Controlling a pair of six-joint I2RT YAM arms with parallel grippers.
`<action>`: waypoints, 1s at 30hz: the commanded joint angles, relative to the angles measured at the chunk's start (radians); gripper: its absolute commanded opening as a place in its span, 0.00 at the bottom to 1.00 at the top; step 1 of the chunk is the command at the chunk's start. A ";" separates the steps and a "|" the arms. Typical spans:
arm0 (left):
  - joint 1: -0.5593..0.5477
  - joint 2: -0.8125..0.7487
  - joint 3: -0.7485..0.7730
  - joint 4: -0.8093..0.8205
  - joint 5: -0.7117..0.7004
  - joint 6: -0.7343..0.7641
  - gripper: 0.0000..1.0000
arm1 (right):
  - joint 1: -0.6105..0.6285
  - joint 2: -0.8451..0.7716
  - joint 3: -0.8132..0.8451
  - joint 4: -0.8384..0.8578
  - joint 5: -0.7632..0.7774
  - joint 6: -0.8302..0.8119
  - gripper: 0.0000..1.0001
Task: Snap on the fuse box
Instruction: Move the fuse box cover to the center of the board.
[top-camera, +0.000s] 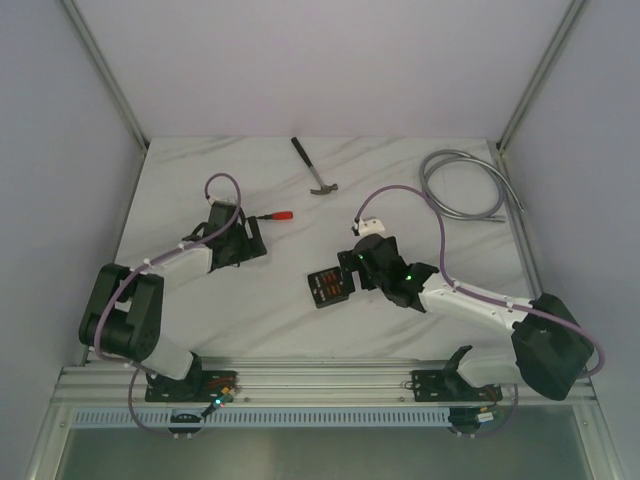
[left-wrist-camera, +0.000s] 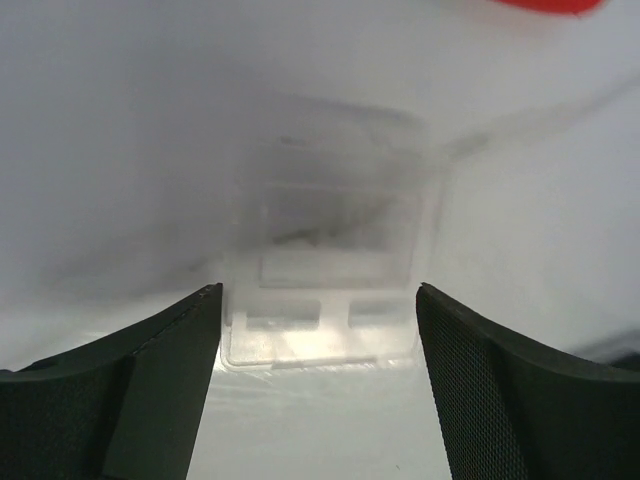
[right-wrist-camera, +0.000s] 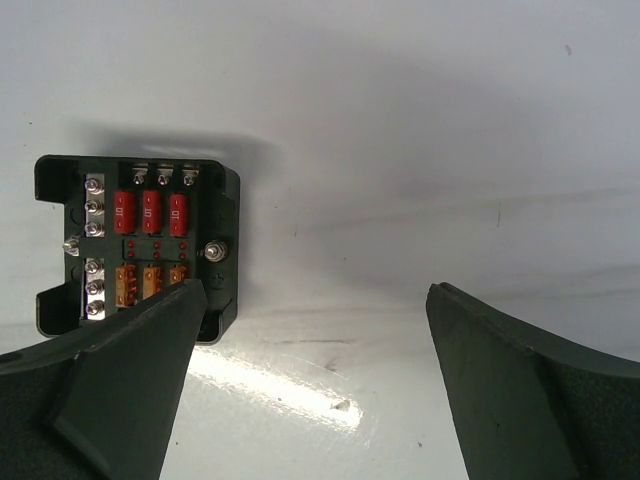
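The fuse box (right-wrist-camera: 135, 240) is a small black square box lying open side up on the white table, with red and orange fuses in its slots; from above the fuse box (top-camera: 329, 288) is at mid-table. My right gripper (right-wrist-camera: 315, 300) hovers just to its right, open, and its left finger overlaps the box's lower right corner in the view. Seen from above, the right gripper (top-camera: 352, 268) is beside the box. My left gripper (left-wrist-camera: 320, 290) is open, its fingers flanking the near end of a clear plastic cover (left-wrist-camera: 330, 230) lying flat. From above, the left gripper (top-camera: 243, 243) is further left.
A hammer (top-camera: 315, 170) lies at the back middle of the table. A coiled grey cable (top-camera: 465, 185) sits at the back right. A red-handled tool (top-camera: 280, 215) lies just beyond the left gripper, and its red handle (left-wrist-camera: 545, 5) shows at the top of the left wrist view.
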 joint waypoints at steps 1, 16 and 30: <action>-0.063 -0.060 -0.043 0.011 0.067 -0.045 0.86 | -0.004 -0.009 -0.009 0.025 -0.005 -0.014 1.00; -0.153 -0.233 -0.144 0.091 -0.003 -0.163 0.89 | -0.006 -0.021 -0.018 0.025 -0.003 -0.016 1.00; -0.010 -0.151 -0.085 0.122 0.025 -0.139 0.81 | -0.006 -0.016 -0.006 0.025 -0.005 -0.014 1.00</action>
